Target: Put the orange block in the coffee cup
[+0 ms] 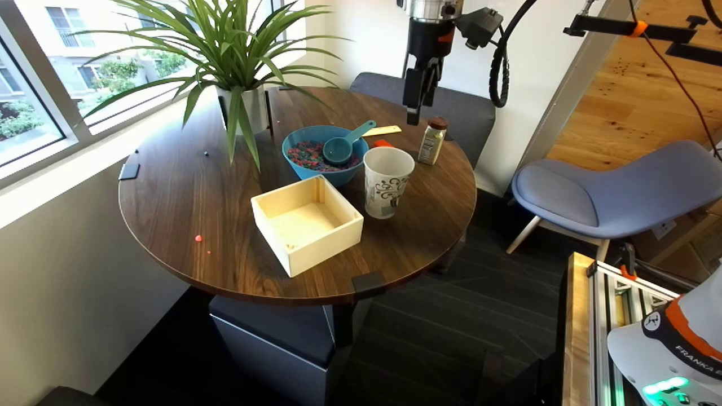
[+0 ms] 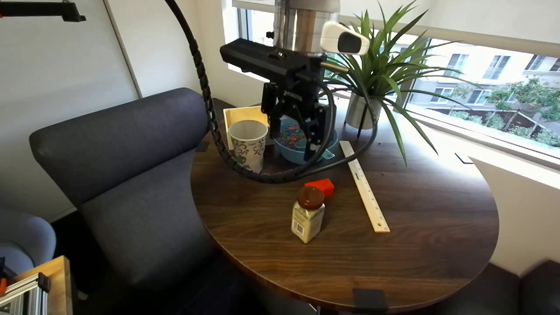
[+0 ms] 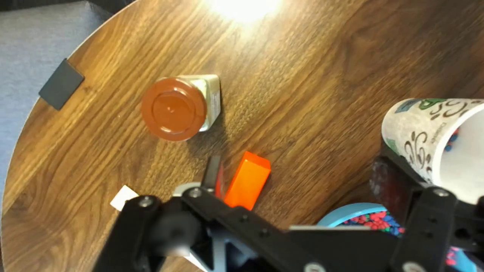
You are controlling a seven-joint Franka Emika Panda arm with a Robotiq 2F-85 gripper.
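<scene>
The orange block point(image 1: 382, 143) lies on the dark wood table, partly hidden behind the cup in an exterior view. It also shows in an exterior view behind the jar point(image 2: 321, 187) and in the wrist view point(image 3: 247, 181). The coffee cup point(image 1: 386, 186), cream-white with dark swirls, stands upright beside the bowl; it also shows in an exterior view point(image 2: 249, 148) and at the right of the wrist view point(image 3: 412, 132). My gripper point(image 3: 302, 177) is open and empty, above the table in both exterior views point(image 2: 292, 142). In the wrist view the block appears close to the left finger, below it.
A jar with a brown lid point(image 2: 307, 218) stands close to the block. A wooden ruler point(image 2: 365, 188) lies nearby. A blue bowl point(image 1: 324, 175) holds small coloured pieces and a scoop point(image 1: 338, 149). A square wooden tray point(image 1: 324, 248) and a potted plant point(image 1: 248, 107) stand on the table.
</scene>
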